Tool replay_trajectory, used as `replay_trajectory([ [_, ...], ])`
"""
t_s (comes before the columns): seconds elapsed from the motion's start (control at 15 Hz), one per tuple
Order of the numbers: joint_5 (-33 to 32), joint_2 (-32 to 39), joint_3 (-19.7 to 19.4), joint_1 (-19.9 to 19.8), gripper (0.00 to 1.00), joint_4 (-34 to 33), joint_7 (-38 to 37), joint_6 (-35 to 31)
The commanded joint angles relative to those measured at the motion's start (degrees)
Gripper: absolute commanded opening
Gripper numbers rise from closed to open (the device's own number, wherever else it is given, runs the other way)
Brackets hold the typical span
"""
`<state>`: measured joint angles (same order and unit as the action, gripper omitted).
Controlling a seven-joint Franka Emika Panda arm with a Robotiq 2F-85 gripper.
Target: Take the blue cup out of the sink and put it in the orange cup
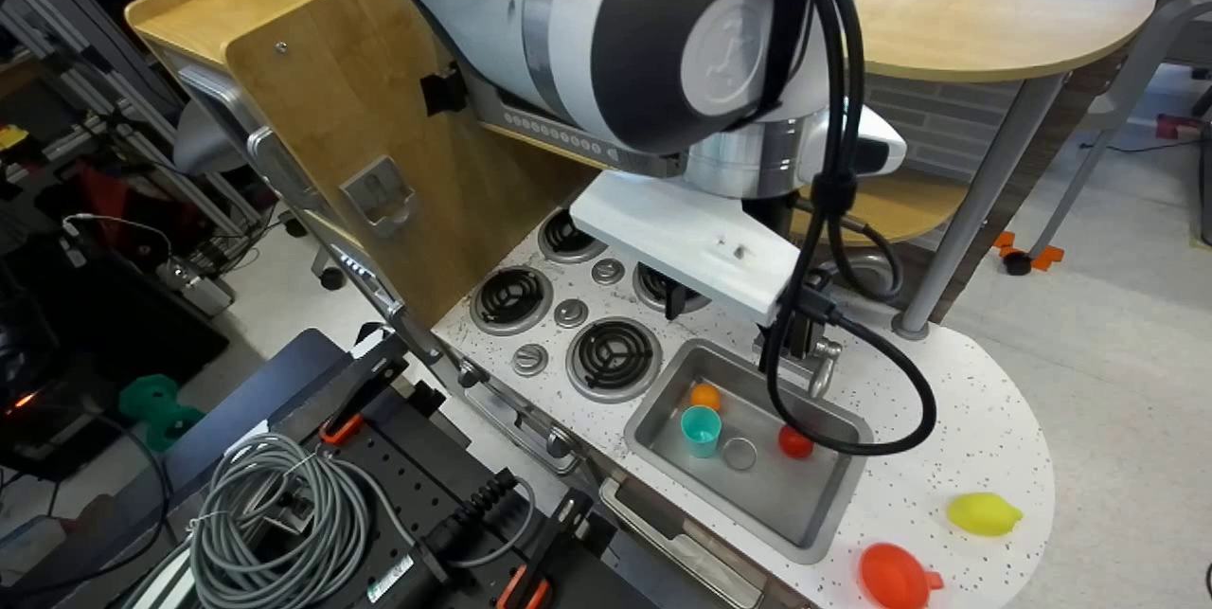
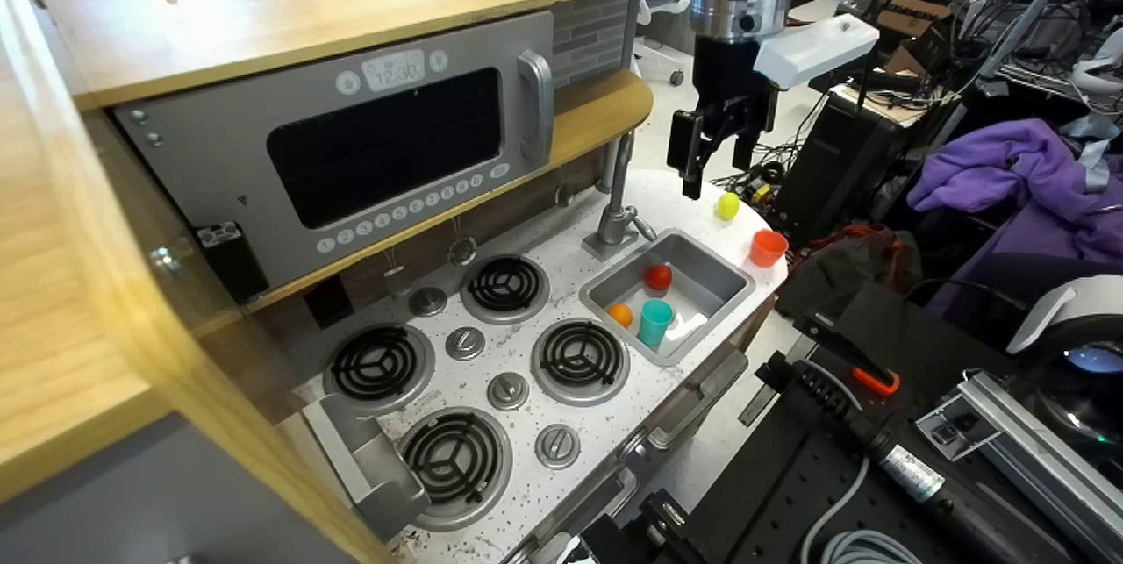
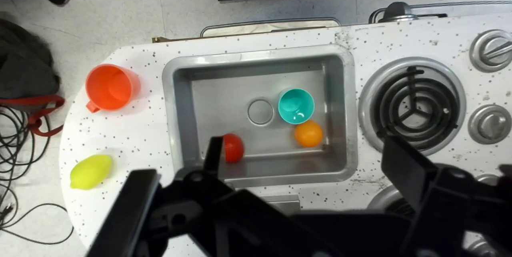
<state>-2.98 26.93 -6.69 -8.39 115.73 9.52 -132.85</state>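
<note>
The blue cup (image 1: pixel 701 433) stands upright and empty in the grey sink (image 1: pixel 776 500), touching or close beside an orange ball. It also shows in an exterior view (image 2: pixel 654 323) and in the wrist view (image 3: pixel 296 106). The orange cup (image 3: pixel 107 88) stands upright and empty on the white counter beside the sink, its handle visible. It shows in both exterior views (image 1: pixel 892 576) (image 2: pixel 768 249). My gripper (image 3: pixel 305 143) is wide open and empty, high above the counter near the faucet side of the sink. In an exterior view the gripper (image 2: pixel 719 174) points downward.
An orange ball (image 3: pixel 309 133) and a red ball (image 3: pixel 233 148) lie in the sink. A yellow lemon (image 3: pixel 90 172) lies near the orange cup. The faucet (image 2: pixel 618 217) rises behind the sink. Stove burners (image 2: pixel 580 362) adjoin it, and a toy microwave (image 2: pixel 395 143) stands above.
</note>
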Motion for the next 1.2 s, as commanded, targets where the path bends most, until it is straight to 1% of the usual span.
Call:
replay_trajectory([
  [0.0,-1.7,7.2,-0.8,-0.7,1.0,-4.3,-1.3,-5.0],
  [0.27,-3.4,14.2,-2.6,-0.6,1.0,-7.0,-1.9,-13.5],
  [0.47,-5.1,18.3,-3.9,0.0,1.0,-8.2,-2.8,-17.8],
  [0.6,-5.6,19.4,-4.0,-0.2,1.0,-7.5,-2.1,-19.3],
  [0.8,-6.4,19.3,-3.9,-0.5,1.0,-5.7,-0.8,-20.0],
  [1.13,-7.8,21.5,-4.2,0.4,1.0,-8.2,-1.5,-19.1],
])
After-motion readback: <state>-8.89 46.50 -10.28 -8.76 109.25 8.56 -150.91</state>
